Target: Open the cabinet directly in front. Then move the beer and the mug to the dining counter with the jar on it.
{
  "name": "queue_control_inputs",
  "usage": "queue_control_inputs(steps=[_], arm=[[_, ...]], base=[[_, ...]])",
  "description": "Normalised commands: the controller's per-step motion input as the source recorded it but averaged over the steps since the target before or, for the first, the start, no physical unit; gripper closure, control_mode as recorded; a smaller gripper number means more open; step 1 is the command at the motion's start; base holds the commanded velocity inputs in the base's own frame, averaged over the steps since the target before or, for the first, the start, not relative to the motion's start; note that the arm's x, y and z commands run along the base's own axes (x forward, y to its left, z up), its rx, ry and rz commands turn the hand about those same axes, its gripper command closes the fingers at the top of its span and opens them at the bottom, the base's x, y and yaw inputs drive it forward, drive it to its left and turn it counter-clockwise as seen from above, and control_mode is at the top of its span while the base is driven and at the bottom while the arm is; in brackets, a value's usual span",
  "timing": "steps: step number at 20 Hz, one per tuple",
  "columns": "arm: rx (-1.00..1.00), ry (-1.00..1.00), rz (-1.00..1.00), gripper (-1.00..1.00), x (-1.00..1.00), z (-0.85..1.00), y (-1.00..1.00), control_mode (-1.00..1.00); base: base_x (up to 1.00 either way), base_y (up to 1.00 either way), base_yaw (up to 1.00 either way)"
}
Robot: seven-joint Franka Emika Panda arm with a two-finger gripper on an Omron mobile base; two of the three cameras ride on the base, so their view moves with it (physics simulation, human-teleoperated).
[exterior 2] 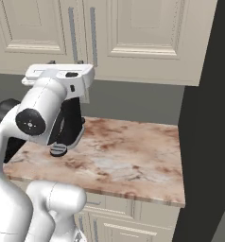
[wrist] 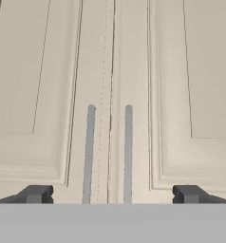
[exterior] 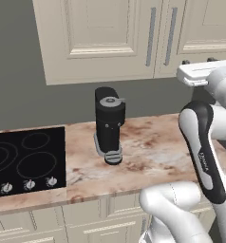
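— Cream is the colour of the cabinet (wrist: 113, 71); how is it seen?
— It is seen shut, straight ahead of the hand, both raised-panel doors closed along the centre seam. In the left base view the same cabinet is mounted on the grey wall above the surface (exterior: 148, 152).
— What is carried by that surface?
— A marbled beige-brown slab is shown, with a black cooktop (exterior: 24, 159) set into its left part and a black coffee machine (exterior: 109, 124) stood near the middle, just beside the cooktop.
— And the handles?
— Two long grey bar handles (wrist: 89, 152) are seen upright, one on each door, close either side of the seam.
— How is the tool held?
— The tool (wrist: 113, 194) is spread fully wide and nothing is gripped by it. Its two dark fingertips (wrist: 36, 193) are seen well apart, with both handles framed between them. Whether the doors are touched cannot be told.
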Motion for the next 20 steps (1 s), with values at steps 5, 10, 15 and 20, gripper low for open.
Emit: queue_control_inputs(steps=[5,10,15,20], arm=[[0.01,0.02,0.0,-1.0,0.82,0.0,-0.03,-1.0],[0.03,0.02,0.0,-1.0,0.72,0.0,-0.13,-1.0],[0.04,0.05,0.0,-1.0,0.83,0.0,-0.14,-1.0],[0.08,0.08,0.0,-1.0,0.98,0.0,-0.09,-1.0]], base=[[0.0,0.0,0.0],[0.0,0.0,0.0],[0.0,0.0,0.0],[0.0,0.0,0.0]])
